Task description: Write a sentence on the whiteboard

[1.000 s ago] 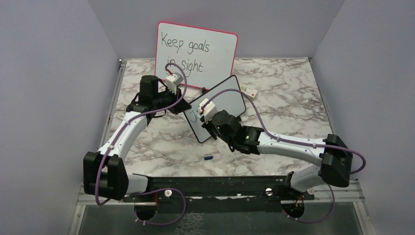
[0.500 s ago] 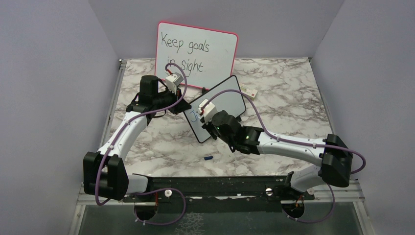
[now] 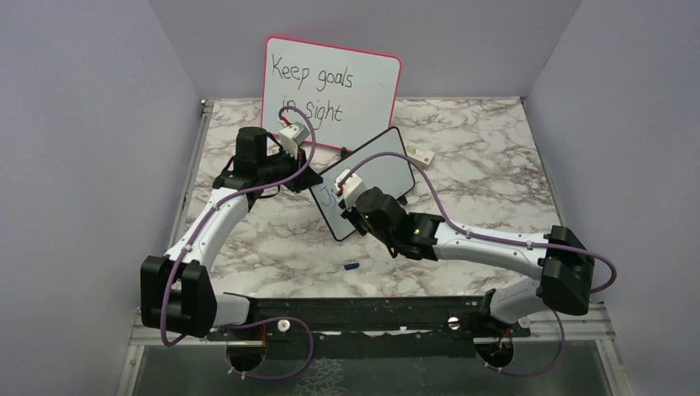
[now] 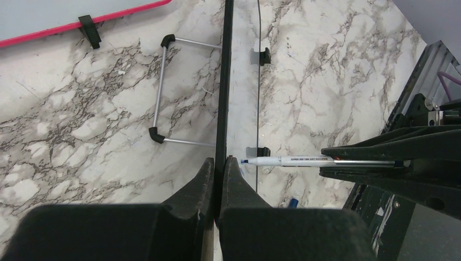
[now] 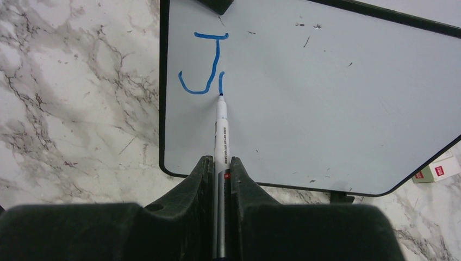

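Right wrist cam shows the sentence (image 5: 204, 65): just a blue J plus a stroke, right tool (image 5: 220, 162) clamped on the marker (image 5: 222, 122). Left wrist cam: left tool (image 4: 219, 164) pinching the whiteboard (image 4: 223, 81) edge-on, upright on the counter (image 4: 81, 119).

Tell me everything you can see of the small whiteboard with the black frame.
The small whiteboard is a white rectangle in a thin black frame with rounded corners and small black feet. It stands on the marble table with a wire stand behind it. Its surface has some dark specks and a blue "J" with a short stroke beside it. The left gripper clamps its edge; the marker in the right gripper touches it.
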{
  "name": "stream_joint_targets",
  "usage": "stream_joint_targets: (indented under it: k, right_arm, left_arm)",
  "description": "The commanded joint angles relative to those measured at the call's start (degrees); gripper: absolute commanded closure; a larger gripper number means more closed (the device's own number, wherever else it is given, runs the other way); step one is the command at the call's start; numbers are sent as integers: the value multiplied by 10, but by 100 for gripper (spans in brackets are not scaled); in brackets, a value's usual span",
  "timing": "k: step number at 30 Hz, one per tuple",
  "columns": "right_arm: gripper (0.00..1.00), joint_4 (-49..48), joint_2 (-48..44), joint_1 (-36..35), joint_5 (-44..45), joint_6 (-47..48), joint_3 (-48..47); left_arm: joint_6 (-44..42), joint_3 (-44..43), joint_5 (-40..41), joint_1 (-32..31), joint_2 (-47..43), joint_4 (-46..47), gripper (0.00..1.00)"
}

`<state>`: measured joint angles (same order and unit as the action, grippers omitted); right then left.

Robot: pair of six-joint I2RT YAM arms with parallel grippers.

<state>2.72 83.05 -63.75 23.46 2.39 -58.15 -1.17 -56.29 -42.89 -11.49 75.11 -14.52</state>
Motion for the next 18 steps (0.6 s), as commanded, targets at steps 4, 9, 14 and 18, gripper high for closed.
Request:
stream_joint_targets:
  k: [4,9,14,18]
  right_arm:
    - [100,-14,10,6,36,-8,-6]
    - [100,-22,10,7,44,-8,-6]
    - [100,-23,10,8,47,-7,-6]
    - [100,-40,8,8,51,-6,-5]
  left_arm:
    - [-30,12,54,-4,13,-31,100]
    - [-30,12,53,-3,14,-31,100]
    - [-30,12,51,-4,14,-31,100]
    - [-30,12,51,-4,14,-32,100]
